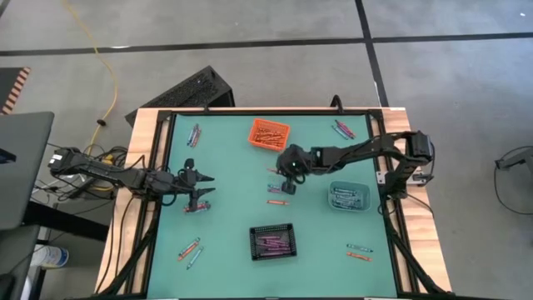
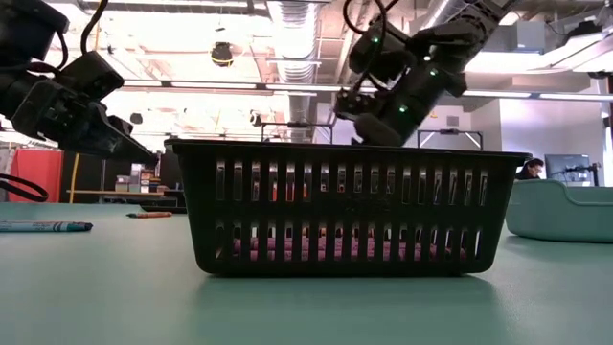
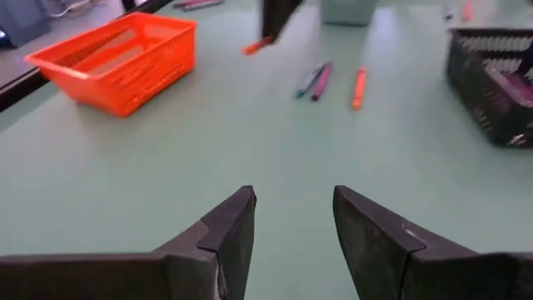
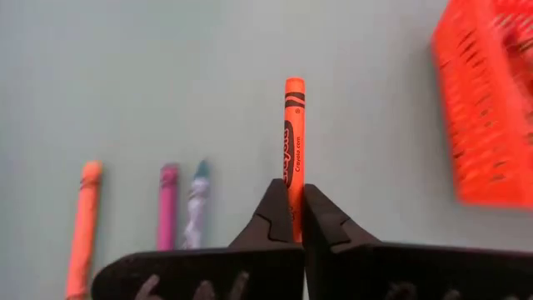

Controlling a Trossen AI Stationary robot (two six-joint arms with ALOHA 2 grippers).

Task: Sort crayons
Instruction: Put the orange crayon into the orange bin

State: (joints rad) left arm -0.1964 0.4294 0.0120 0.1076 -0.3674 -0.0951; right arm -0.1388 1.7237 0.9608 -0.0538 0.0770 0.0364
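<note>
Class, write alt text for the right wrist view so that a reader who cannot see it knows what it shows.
The right pincer is shut on an orange paper-wrapped crayon, held lengthwise above the green table top. Beyond it lie three loose crayons side by side, orange, pink and blue-grey, and an orange slotted plastic bin stands at the edge of the picture.

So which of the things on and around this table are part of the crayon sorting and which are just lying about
Part of the job:
- orange crayon pinched in the right end effector
- loose crayons on the mat
- orange bin
- black bin
- teal bin
- left end effector, open and empty

Just lying about:
- yellow cable on the floor
- black crate behind the table
</note>
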